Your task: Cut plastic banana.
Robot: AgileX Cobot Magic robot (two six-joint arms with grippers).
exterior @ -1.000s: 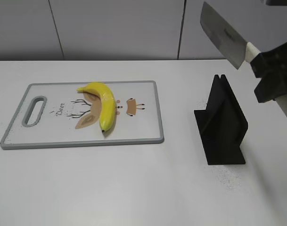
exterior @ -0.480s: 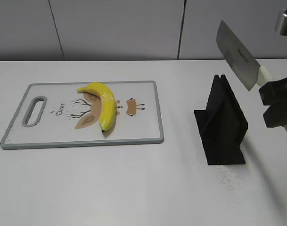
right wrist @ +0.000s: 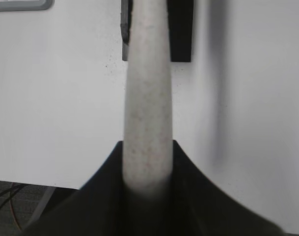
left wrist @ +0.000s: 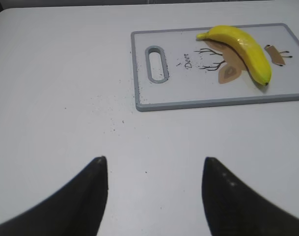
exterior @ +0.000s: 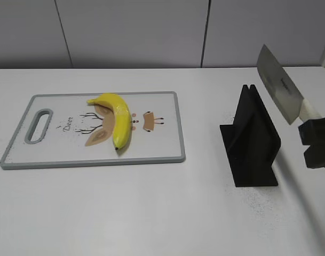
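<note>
A yellow plastic banana [exterior: 117, 116] lies whole on a white cutting board [exterior: 157, 152] with a grey rim and a deer print; both also show in the left wrist view, the banana [left wrist: 245, 49] on the board [left wrist: 159, 101]. My right gripper [exterior: 315, 140] is shut on the white handle [right wrist: 148, 113] of a cleaver, its steel blade [exterior: 279, 90] held up at a slant to the right of a black knife stand [exterior: 251, 140]. My left gripper [left wrist: 154, 167] is open and empty over bare table, well short of the board.
The black knife stand [right wrist: 181, 29] stands on the white table right of the board. A grey wall runs behind the table. The table's near edge [right wrist: 41, 186] shows in the right wrist view, with cables below.
My right gripper has carried the cleaver down and to the right, from high above the stand to beside it. The banana, board and stand have not moved.
</note>
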